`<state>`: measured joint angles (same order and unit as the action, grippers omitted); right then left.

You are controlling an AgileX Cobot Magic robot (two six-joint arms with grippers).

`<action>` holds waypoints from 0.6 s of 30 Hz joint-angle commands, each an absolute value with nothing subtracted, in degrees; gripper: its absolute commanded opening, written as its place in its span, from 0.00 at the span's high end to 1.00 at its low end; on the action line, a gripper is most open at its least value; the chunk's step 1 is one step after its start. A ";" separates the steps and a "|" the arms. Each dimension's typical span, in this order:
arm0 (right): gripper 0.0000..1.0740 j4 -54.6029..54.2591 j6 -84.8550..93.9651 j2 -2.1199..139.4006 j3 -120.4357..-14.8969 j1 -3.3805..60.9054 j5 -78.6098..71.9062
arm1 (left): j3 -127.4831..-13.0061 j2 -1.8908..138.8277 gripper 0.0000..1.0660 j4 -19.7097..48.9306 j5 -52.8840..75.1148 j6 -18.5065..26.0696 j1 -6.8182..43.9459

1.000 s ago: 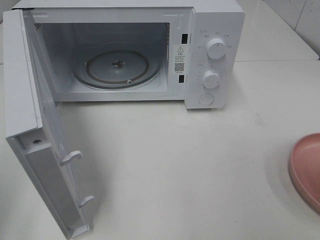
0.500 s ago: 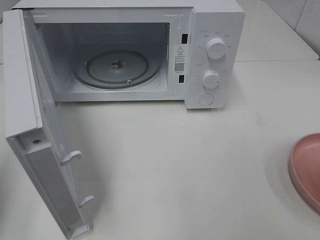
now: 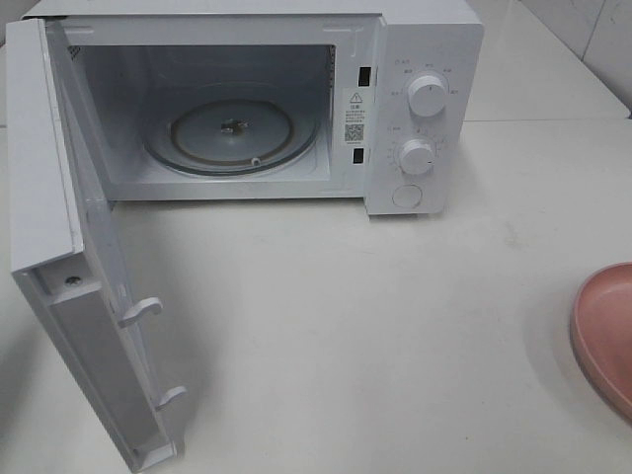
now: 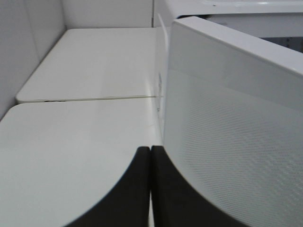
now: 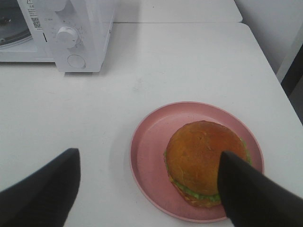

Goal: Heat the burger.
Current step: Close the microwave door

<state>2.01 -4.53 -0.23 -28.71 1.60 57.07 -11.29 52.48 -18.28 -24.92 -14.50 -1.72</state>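
Burger [image 5: 204, 161] partly hidden behind right fingers [image 5: 251, 194].

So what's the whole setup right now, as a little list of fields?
microwave: on the white table, door swung wide open
turntable: glass, nothing on it
burger: sitting on the pink plate, right of the microwave
left gripper: shut, beside the door's outer face
right gripper: open, above the plate, holding nothing
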 commanded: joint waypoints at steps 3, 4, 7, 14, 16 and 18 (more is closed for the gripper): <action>0.29 2.01 -4.01 -1.72 -28.53 1.89 57.01 | -11.17 58.84 1.00 -32.43 -35.18 -24.47 -1.78; 0.29 2.01 -4.01 -1.72 -28.53 1.89 57.01 | -11.57 60.62 1.00 -35.98 -37.47 -27.27 -1.78; 0.29 2.01 -4.01 -1.72 -28.53 1.89 57.01 | -12.20 62.22 1.00 -39.25 -39.02 -29.45 -1.78; 0.29 2.01 -4.01 -1.72 -28.53 1.89 57.01 | -15.81 66.86 1.00 -45.89 -40.62 -35.81 -1.78; 0.29 2.01 -4.01 -1.72 -28.53 1.89 57.01 | -16.56 68.12 1.00 -47.33 -41.08 -35.92 -1.78; 0.29 2.01 -4.01 -1.72 -28.53 1.89 57.01 | -17.30 69.79 1.00 -47.84 -41.83 -36.27 -1.78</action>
